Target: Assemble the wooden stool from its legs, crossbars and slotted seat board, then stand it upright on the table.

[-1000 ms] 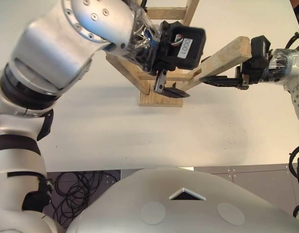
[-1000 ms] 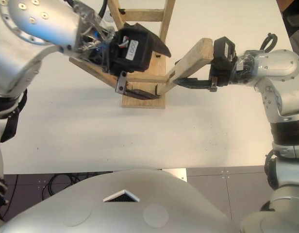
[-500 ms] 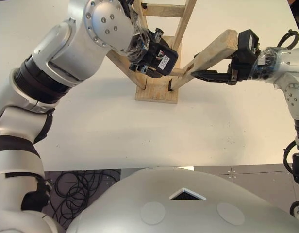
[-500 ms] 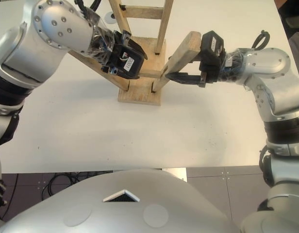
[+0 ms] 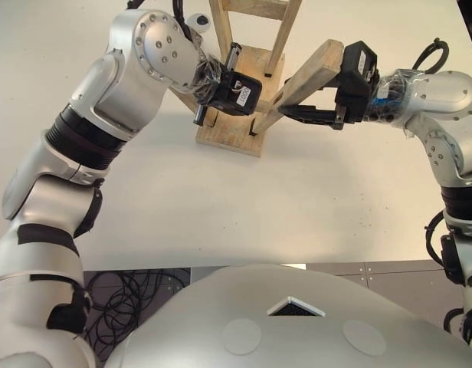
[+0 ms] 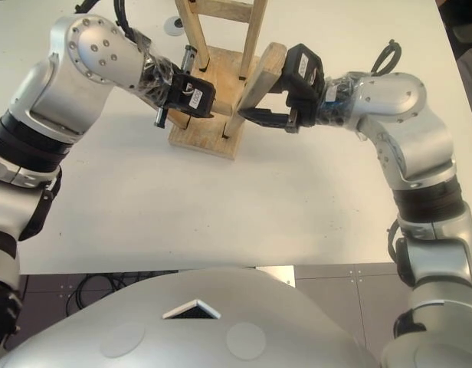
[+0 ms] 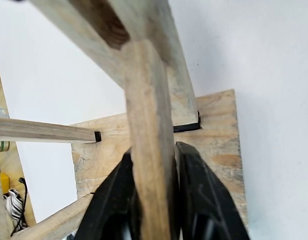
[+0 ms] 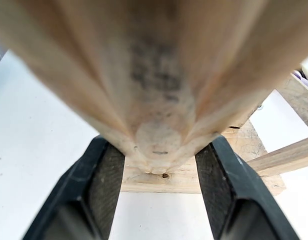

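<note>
The slotted seat board (image 5: 224,138) lies flat on the white table (image 5: 259,199), with two joined legs (image 5: 286,31) rising from its far side. My left gripper (image 5: 208,116) is over the board's near-left slot, shut on a wooden bar (image 7: 146,150) that meets a slanted leg (image 7: 159,65) seated in a slot. My right gripper (image 5: 297,115) is shut on another leg (image 5: 306,70), which slants down to the board's near-right slot. Its black fingers (image 8: 104,185) lie on either side of that leg (image 8: 159,90).
A small white round object (image 5: 198,21) sits on the table beyond the left gripper. Bare tabletop runs from the board to the near edge. Black cables (image 5: 129,295) lie on the floor below that edge.
The left gripper went from above the frame down toward the seat board and shut on the bar. The right gripper pushed its leg in toward the board, standing it steeper. The head camera stayed put.
</note>
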Action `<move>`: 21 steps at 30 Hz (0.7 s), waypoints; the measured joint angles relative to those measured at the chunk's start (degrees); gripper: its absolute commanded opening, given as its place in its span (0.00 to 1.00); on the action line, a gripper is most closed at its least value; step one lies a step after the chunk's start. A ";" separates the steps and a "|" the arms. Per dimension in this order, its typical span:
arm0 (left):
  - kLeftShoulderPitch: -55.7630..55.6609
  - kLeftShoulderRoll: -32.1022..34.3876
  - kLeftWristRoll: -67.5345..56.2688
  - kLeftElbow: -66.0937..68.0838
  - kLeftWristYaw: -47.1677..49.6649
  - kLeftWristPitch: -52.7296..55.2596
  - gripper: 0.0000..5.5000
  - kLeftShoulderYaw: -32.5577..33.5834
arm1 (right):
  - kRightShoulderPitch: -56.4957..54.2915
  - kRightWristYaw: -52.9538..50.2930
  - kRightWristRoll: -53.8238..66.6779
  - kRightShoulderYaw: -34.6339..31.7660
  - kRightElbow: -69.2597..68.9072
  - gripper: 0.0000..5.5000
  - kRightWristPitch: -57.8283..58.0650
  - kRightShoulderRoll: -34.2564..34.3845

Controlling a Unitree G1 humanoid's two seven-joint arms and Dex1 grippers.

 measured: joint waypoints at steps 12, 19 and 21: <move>1.15 -0.45 -0.81 -1.36 -1.46 5.24 0.10 3.21 | -2.70 -1.53 -3.54 3.69 -0.75 0.37 -0.45 0.63; 1.53 -0.57 -0.82 -1.24 -1.27 5.77 0.10 4.27 | -4.14 -1.57 -4.32 4.86 -0.15 0.37 -0.45 1.06; 1.69 -0.59 -0.82 -1.24 -1.18 5.77 0.10 4.41 | -4.21 -1.59 -4.46 5.00 -0.14 0.37 -0.45 1.13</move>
